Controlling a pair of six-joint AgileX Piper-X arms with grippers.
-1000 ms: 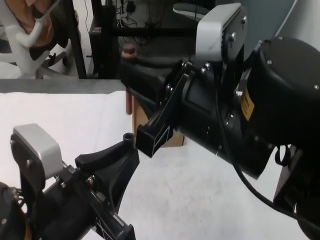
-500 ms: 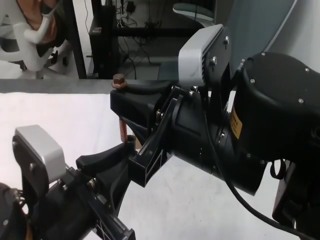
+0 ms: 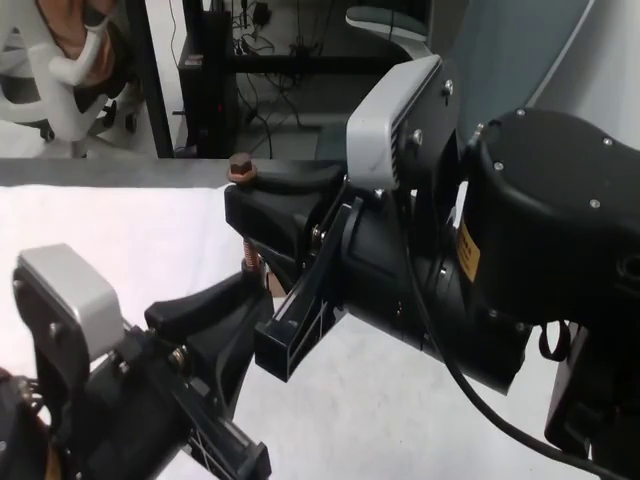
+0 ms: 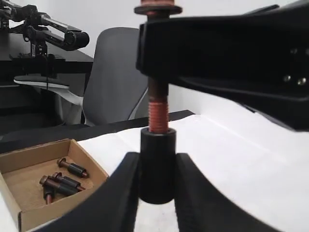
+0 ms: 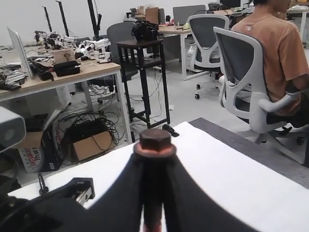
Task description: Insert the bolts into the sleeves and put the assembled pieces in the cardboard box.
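Over the last second the right claw (image 3: 243,205) has swung across with the bolt (image 3: 240,168) and come down. It went from up and off to one side to directly above the left claw (image 3: 238,292). The left claw has risen a little to meet it. The bare thread showing between the two claws has shortened. The bolt's tip now sits in the mouth of the sleeve (image 4: 157,164) that the left claw grips.

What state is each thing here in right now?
bolt: upright, gripped, threaded tip at the sleeve's mouth.
sleeve: upright, gripped, not yet filled.
cardboard box: open, several assembled pieces inside.
left gripper: shut on sleeve.
right gripper: shut on bolt.
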